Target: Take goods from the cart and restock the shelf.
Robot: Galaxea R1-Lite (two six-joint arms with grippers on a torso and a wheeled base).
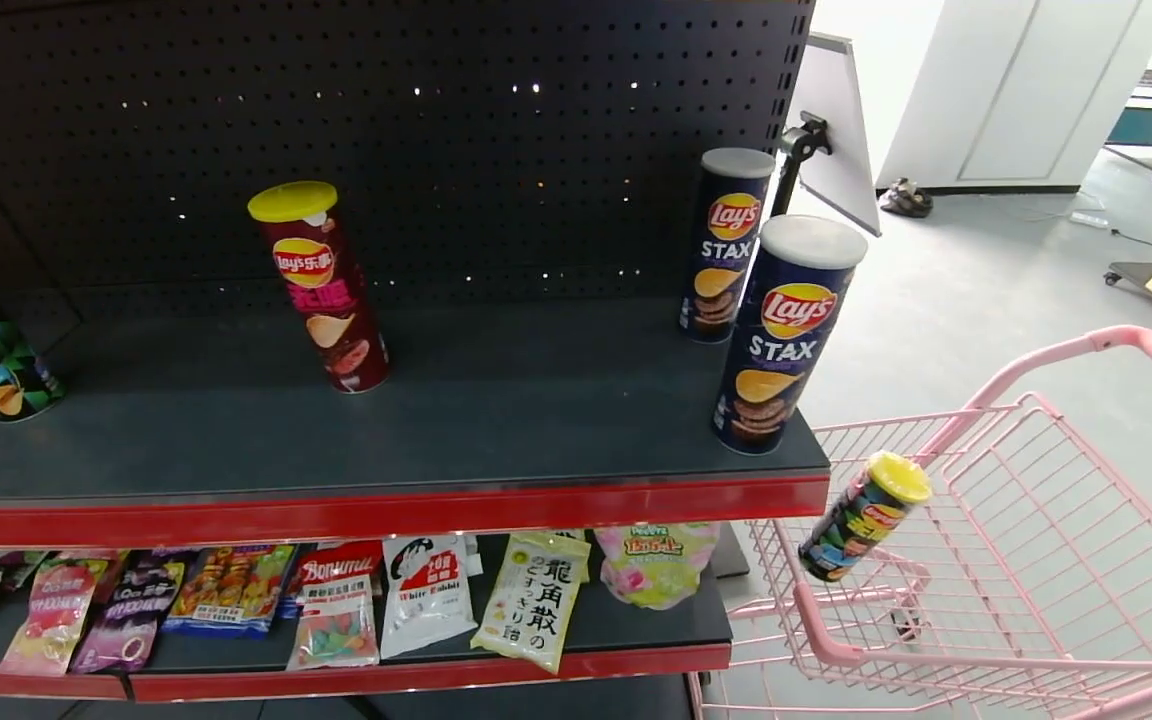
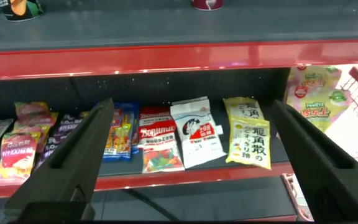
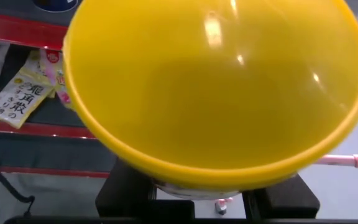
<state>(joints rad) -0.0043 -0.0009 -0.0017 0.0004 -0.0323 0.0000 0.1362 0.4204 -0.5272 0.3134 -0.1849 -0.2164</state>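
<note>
One yellow-lidded can rests off the right-hand end of the shelf, in the shelf-side corner of the pink cart and lower than the top deck. Its long axis is tilted: the base points down towards the shelf's lower tier and the lid leans up and away from the shelf. From the right wrist another can's yellow lid looms close, with black finger blocks tight on either side of the body beneath it, so I take the right gripper to be clamped on that can. That makes the right arm the nearer one by far. The left gripper sits in front of the shelf's lower tier, its fingers spread wide with nothing between them. To my eye the move ahead is up and across onto the top deck. Two blue cans stand at that deck's right end. The open stretch lies past them, before the red can, and the held can needs righting first.
</note>
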